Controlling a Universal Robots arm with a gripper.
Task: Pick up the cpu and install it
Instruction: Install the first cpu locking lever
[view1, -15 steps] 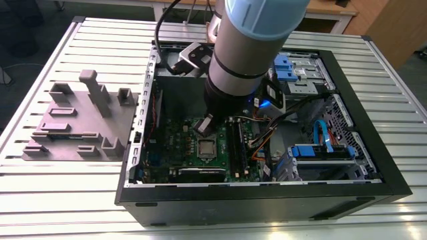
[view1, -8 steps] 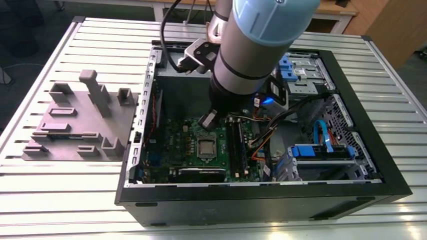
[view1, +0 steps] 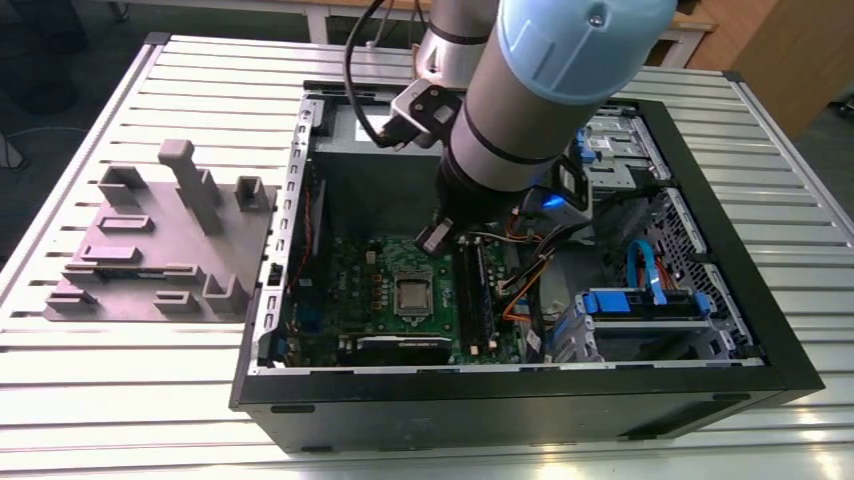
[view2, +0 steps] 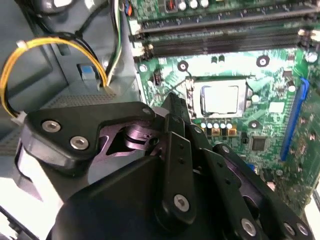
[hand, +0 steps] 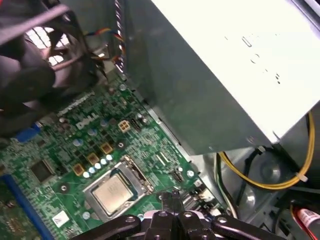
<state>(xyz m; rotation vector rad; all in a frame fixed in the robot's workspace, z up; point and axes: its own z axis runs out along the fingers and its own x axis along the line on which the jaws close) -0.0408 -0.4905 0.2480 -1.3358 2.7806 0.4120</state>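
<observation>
end effector (view1: 437, 239) near seated cpu (view1: 414, 295)

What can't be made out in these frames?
- Socket frame latch, locked or not: tiny in the exterior view; the gripper covers one edge in the second wrist view.
- Motherboard, far part: behind the arm in the exterior view.
- How fully the cpu sits: too small.

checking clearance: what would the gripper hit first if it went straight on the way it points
The gripper would probably meet the green motherboard beside the cpu first; depth is unclear.
</observation>
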